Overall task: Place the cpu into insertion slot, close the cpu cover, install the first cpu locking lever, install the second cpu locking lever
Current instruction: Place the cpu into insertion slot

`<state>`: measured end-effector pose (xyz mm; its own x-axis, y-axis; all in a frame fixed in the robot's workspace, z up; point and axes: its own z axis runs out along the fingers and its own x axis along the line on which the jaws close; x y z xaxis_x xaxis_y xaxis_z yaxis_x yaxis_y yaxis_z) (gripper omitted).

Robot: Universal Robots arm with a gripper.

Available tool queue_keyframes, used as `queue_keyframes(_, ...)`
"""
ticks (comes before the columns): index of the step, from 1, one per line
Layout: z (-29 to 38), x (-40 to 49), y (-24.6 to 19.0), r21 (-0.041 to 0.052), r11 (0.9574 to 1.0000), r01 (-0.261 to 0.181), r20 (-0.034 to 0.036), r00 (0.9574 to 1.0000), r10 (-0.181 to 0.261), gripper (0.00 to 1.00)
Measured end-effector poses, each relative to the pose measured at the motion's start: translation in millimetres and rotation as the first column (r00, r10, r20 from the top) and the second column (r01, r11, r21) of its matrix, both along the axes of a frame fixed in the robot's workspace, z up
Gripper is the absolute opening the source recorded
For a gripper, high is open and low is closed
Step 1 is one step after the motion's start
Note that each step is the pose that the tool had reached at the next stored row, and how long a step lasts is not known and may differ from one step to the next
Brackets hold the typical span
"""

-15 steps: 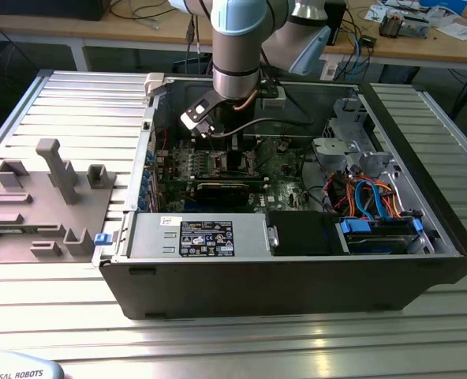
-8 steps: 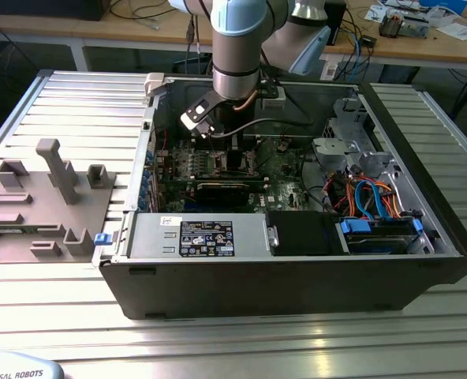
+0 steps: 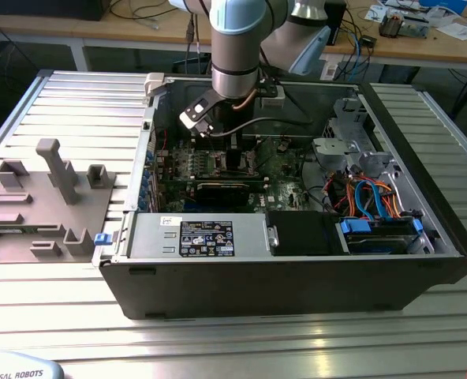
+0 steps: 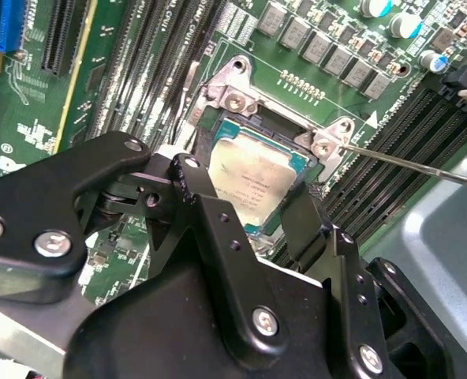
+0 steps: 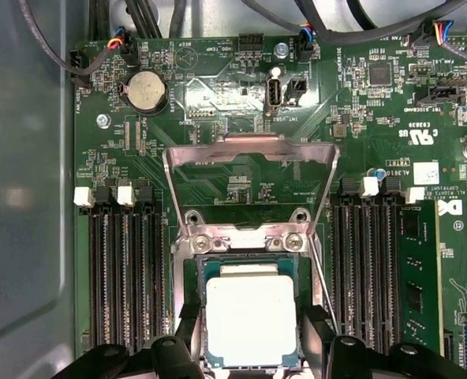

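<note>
Straddling the cpu [image 5: 251, 320], the gripper [image 4: 244, 183] had its fingers apart, clamping nothing. The cpu lay seated in the insertion slot [image 5: 202, 272], so placement appeared complete. The cpu cover [image 5: 249, 144] stood raised; closing it and installing both levers was not yet done.

The cpu [image 4: 253, 174] lies flat in the insertion slot [image 4: 235, 83] on the green motherboard [image 4: 131, 55]. The black gripper [image 4: 249, 197] hangs just over the cpu, memory slots [image 4: 391, 142] beside it.
</note>
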<state>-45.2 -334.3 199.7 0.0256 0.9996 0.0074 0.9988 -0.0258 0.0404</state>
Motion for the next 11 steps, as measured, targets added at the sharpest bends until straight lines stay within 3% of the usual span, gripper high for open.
queue_keyframes(2,-0.1,-0.1,0.4,0.0042,1.0,0.0,0.0001,1.0,0.0,0.62)
queue_keyframes(6,0.6,-0.2,0.4,0.004,1.0,0.0,-0.0002,1.0,0.0,0.62)
queue_keyframes(11,9.0,-0.2,0.5,0.0042,1.0,0.0,0.0,1.0,0.0,0.62)
